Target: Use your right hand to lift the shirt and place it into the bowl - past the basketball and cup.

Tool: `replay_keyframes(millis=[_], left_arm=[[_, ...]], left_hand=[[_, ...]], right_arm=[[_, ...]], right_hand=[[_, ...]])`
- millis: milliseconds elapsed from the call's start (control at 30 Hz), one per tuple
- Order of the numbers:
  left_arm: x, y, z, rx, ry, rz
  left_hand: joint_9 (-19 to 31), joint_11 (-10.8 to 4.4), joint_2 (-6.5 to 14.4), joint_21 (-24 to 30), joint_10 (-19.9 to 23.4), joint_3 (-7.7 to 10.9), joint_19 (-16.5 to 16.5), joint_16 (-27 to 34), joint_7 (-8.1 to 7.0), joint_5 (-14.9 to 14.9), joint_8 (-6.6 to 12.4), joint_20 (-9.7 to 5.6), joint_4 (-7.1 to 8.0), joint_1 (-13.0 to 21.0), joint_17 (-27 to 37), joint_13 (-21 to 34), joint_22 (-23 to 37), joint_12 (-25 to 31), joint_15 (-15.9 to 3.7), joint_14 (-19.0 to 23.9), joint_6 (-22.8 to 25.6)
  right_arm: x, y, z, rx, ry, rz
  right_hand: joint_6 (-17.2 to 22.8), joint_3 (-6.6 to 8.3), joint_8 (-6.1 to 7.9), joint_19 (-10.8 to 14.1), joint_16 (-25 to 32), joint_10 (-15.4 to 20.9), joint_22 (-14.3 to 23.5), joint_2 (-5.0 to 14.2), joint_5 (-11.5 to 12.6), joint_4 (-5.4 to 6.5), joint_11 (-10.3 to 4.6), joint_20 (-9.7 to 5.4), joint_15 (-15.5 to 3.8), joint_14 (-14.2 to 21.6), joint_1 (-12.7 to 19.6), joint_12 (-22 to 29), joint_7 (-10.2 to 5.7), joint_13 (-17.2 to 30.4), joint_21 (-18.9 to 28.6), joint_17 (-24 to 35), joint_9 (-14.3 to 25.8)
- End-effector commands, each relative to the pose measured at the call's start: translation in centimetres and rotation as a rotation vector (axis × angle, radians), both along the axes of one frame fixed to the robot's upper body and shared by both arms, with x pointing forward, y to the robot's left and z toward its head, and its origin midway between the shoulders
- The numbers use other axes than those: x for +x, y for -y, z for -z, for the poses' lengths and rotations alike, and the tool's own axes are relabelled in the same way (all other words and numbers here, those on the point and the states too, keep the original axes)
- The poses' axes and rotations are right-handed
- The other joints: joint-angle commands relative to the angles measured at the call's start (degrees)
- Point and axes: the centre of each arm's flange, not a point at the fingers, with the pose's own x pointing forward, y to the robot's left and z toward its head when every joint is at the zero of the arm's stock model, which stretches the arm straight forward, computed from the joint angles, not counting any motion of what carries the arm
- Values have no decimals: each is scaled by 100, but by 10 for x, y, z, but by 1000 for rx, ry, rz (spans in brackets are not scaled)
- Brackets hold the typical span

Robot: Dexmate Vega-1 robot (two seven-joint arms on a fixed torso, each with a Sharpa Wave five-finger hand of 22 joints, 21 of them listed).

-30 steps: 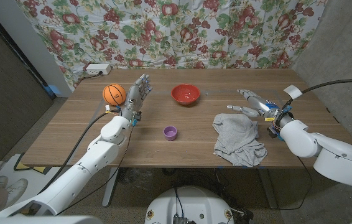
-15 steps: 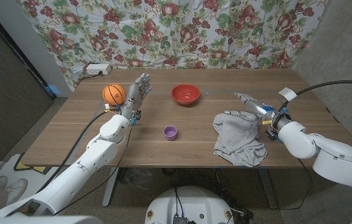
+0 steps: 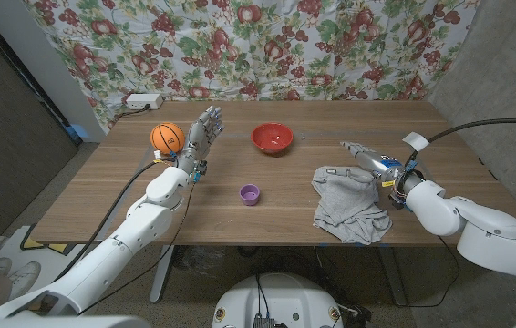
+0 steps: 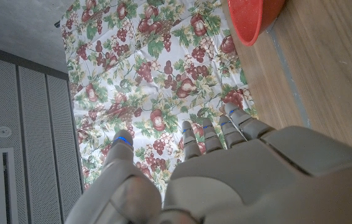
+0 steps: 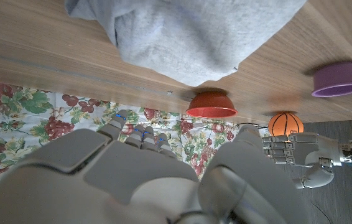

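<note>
From the head view we saw the crumpled grey cloth shirt (image 3: 350,202) lying on the wooden table (image 3: 103,196), the right hand (image 3: 370,159) at its far edge with fingers spread, holding nothing. The right wrist view added the left hand (image 5: 300,158) standing open-fingered beside the orange basketball (image 5: 286,123). The glossy red round bowl (image 3: 272,138) and small purple cup (image 3: 250,194) looked empty.
</note>
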Motion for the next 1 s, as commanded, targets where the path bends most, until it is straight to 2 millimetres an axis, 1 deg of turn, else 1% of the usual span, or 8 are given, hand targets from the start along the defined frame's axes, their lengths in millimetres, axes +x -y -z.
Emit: replay_keyframes(millis=[33, 300, 333, 567, 1000], left_arm=[[-1, 2, 1, 2, -4, -1], [-1, 3, -1, 15, 1, -2], [-1, 3, -2, 14, 2, -2], [-1, 0, 0, 1, 3, -12], [-3, -1, 2, -2, -1, -17]], left_hand=[[25, -2, 18, 0, 12, 35, 37, 9, 10, -21, 21, 7, 21, 67, 25, 17, 19, -7, -63, 21, 49], [25, -3, 19, -2, 9, 36, 32, 6, 14, -22, 17, 4, 21, 70, 25, 18, 19, -8, -60, 13, 57], [25, 3, 19, -3, 11, 36, 28, 6, 8, -23, 16, 6, 21, 70, 25, 18, 19, -7, -59, 12, 57], [25, -3, 21, -4, 13, 37, 23, 3, 5, -24, 10, 8, 22, 73, 25, 18, 19, -7, -64, 3, 59], [25, 1, 24, -4, 7, 38, 23, 4, 7, -26, 3, 5, 23, 77, 26, 17, 19, -10, -59, 1, 65]], right_arm=[[5, -1, 10, -35, -27, 8], [8, 0, 12, -39, -19, 19], [8, 0, 13, -43, -20, 21], [13, -1, 18, -45, -28, 26], [18, -3, 22, -61, -24, 39]], right_hand=[[17, -13, 50, -18, -8, -83, 15, -9, 39, -47, 40, 29, 29, -74, 71, 15, -32, 11, 16, 17, 6], [25, -18, 56, -35, -16, -127, 16, -6, 49, -44, 54, 21, 45, -113, 75, 4, 4, 11, 11, 17, 6], [161, -22, 109, -29, -11, -119, 16, -6, 58, -44, 59, 21, 50, -116, 80, 12, 26, 11, 15, 17, 5], [246, -24, 136, -22, -9, -108, 16, -4, 69, -47, 50, 29, 50, -126, 93, 21, 63, 11, 18, 17, 3], [231, -12, 123, -8, -3, -103, 15, 7, 94, -67, 28, 17, 38, -123, 146, 29, 60, 11, 23, 15, 1]])
